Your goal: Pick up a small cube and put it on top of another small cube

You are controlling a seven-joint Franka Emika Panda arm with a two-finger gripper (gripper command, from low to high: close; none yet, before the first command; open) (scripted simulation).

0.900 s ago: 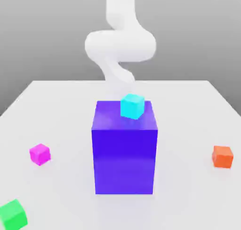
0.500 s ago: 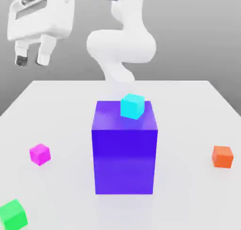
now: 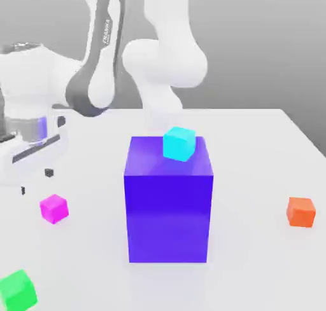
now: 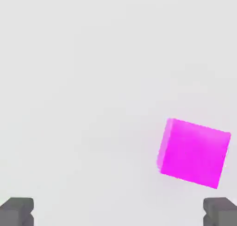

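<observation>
I hold the gripper (image 4: pixel 118 213), jaws apart, just above the magenta cube (image 3: pixel 54 208) at the exterior view's left, not yet lined up to straddle it.

Bright, even, diffuse render light. Soft faint shadows under blocks on white table (image 3: pixel 255 138). Mild sheen atop big blue-purple block (image 3: pixel 168 201). Slight overall softness.

You had a big blue-purple block (image 3: pixel 168 205) standing mid-desk (image 3: pixel 255 151) with a cyan cube (image 3: pixel 178 144) on its top near the back edge, an orange cube (image 3: pixel 300 212) well off toward the exterior view's right, and a green cube (image 3: pixel 17 290) at the near left corner.
</observation>
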